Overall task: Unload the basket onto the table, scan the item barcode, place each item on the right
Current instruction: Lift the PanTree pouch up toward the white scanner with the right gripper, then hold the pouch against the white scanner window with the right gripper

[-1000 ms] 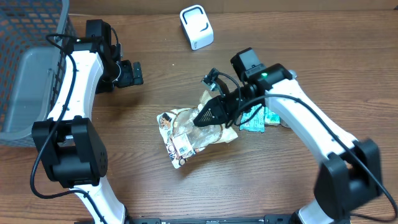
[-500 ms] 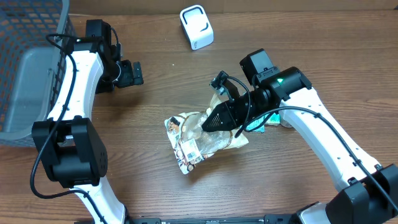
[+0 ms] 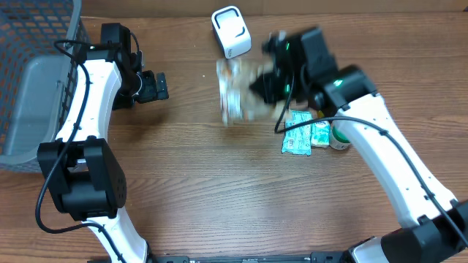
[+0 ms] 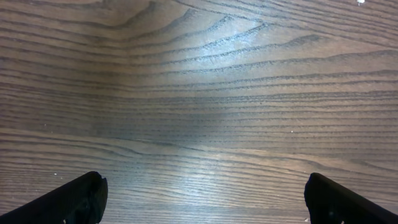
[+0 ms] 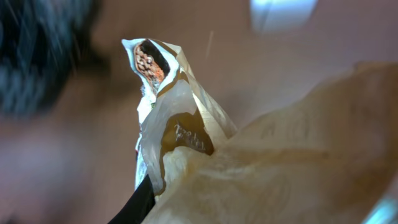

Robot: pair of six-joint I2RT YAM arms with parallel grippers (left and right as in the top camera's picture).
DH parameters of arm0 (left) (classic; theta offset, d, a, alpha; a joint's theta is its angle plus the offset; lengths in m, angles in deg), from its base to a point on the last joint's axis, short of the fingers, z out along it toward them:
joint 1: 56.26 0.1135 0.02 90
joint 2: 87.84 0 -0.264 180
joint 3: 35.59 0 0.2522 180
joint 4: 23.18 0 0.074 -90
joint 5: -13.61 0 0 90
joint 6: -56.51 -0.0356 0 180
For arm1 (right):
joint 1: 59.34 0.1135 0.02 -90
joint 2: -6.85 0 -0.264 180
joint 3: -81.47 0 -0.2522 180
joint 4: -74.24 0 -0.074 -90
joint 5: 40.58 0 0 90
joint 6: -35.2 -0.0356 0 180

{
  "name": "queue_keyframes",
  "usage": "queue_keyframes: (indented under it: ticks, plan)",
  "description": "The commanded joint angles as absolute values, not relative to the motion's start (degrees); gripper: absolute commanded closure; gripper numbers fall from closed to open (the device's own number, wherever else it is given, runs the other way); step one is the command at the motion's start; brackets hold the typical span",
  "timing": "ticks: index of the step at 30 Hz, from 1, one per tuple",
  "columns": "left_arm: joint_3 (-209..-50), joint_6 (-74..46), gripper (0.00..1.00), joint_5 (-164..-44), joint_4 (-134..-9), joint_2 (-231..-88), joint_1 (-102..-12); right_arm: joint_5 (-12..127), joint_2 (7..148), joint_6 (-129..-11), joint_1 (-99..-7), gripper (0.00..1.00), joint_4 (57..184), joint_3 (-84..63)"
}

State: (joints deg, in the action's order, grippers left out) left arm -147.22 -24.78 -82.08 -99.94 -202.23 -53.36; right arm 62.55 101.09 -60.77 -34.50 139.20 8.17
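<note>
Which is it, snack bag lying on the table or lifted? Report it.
Lifted: the snack bag hangs, motion-blurred, from the fingers of the right gripper, near the white scanner.

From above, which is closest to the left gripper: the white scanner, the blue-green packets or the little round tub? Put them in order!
Measured from the left gripper, overhead view:
1. white scanner, at the far edge, middle.
2. blue-green packets, over on the right.
3. little round tub, just past the packets, farthest right.

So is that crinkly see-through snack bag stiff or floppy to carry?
Probably floppy: the translucent plastic snack bag creases and folds in the right gripper. Likely light, since one pinched edge seems to carry it. Its glossy film might slip.
</note>
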Motion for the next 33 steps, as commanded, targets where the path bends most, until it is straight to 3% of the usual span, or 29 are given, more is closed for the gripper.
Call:
queue_keyframes:
  ticks: [1, 8, 18, 33]
  plan:
    - [-147.61, -25.17, 0.0, -81.73, -99.92, -201.2, -53.39, 46.87, 99.71, -56.73, -33.89, 0.96, 134.1, 19.36]
    - [-147.61, -25.15, 0.0, -81.73, -99.92, -201.2, -53.39, 37.39, 101.94, -43.46, -31.31, 0.96, 119.77, 20.19]
    - [-147.61, -25.17, 0.0, -81.73, -99.92, -201.2, -53.39, 23.14, 117.3, -20.75, -27.53, 0.96, 97.87, 20.19]
    - [-147.61, -25.17, 0.0, -81.73, -99.92, -201.2, -53.39, 14.53, 138.94, 9.89, -25.23, 0.96, 70.61, 20.19]
